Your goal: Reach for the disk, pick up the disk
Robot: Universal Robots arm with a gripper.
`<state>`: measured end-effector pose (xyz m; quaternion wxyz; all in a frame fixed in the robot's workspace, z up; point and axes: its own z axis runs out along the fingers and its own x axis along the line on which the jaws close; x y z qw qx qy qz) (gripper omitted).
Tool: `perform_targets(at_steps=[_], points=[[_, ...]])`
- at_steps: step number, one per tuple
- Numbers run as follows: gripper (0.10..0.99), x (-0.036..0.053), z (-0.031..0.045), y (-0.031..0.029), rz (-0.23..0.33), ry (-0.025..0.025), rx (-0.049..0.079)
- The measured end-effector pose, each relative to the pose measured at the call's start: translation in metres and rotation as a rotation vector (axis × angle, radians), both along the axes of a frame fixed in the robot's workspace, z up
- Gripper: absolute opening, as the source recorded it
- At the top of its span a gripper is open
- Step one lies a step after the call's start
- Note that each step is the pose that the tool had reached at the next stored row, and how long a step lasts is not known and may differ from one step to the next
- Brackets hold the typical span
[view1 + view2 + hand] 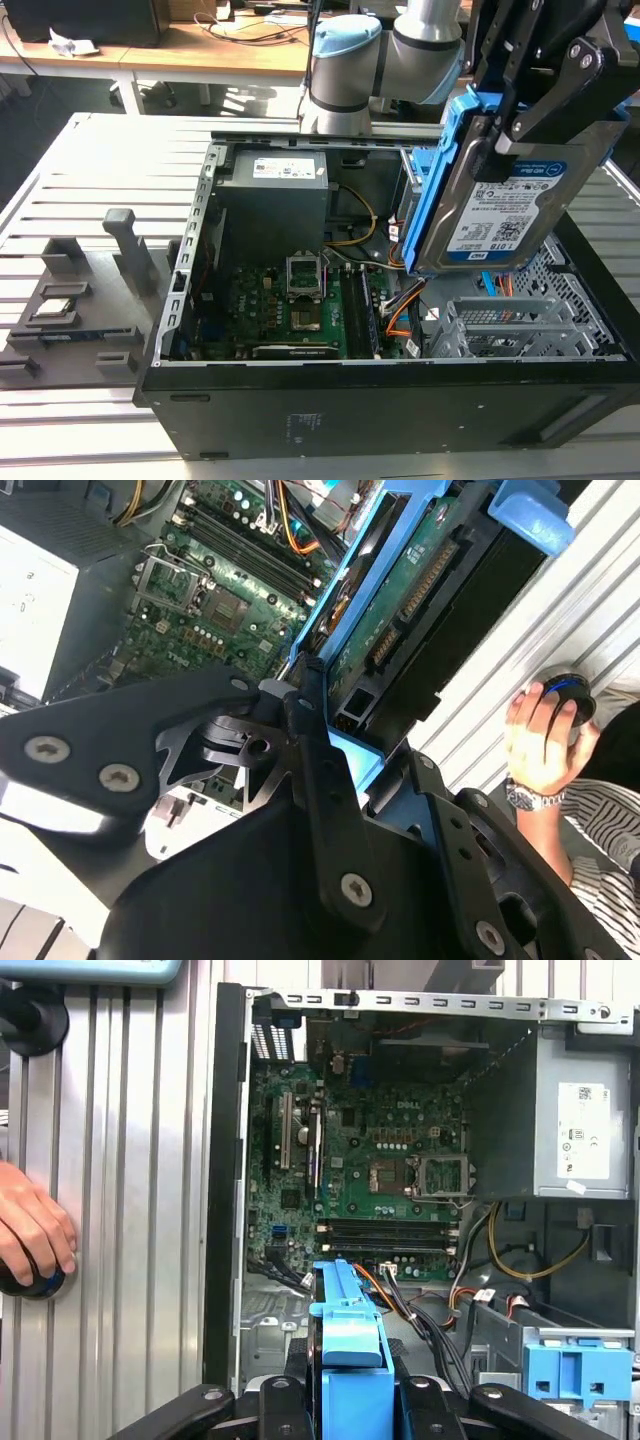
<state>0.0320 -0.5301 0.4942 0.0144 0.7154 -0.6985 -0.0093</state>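
Exterior view: the black linkage gripper point(525, 125) of the grey-and-blue jointed arm point(385, 55) is closed on the disk point(505, 205), a flat rectangular silver hard drive with a white-and-blue barcode label and a blue plastic bracket along its edges. The disk hangs tilted, label facing the camera, lifted clear above the open black computer case point(380, 400) and over the drive-bay end at the exterior view's right. The fingers point(560, 95) clamp its upper edge, one on each broad face, so the drive body extends downward from between them.

Second wrist view: the gripper point(350, 750) pinches the disk point(420, 600) edge-on; its green circuit-board underside and blue bracket run away from the black fingers point(320, 750). A person's hand point(540, 740) wearing a wristwatch rests on a round black-and-blue knob point(570, 692) on the ribbed metal table point(560, 610).

First wrist view: the disk point(350, 1350) appears as a blue bracket edge rising between the fingers point(285, 1405), lower in the picture than the green motherboard point(380, 1180) and the grey power supply box point(585, 1130).
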Motion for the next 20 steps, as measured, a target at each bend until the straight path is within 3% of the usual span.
perform_targets(at_steps=[9,15,20], points=[[0.365,0.0000,0.0000,-0.0177,0.000,0.0000,0.000],[0.365,0.0000,0.0000,-0.0250,0.000,0.0000,0.000],[0.365,0.0000,0.0000,-0.0346,0.000,0.0000,0.000]])
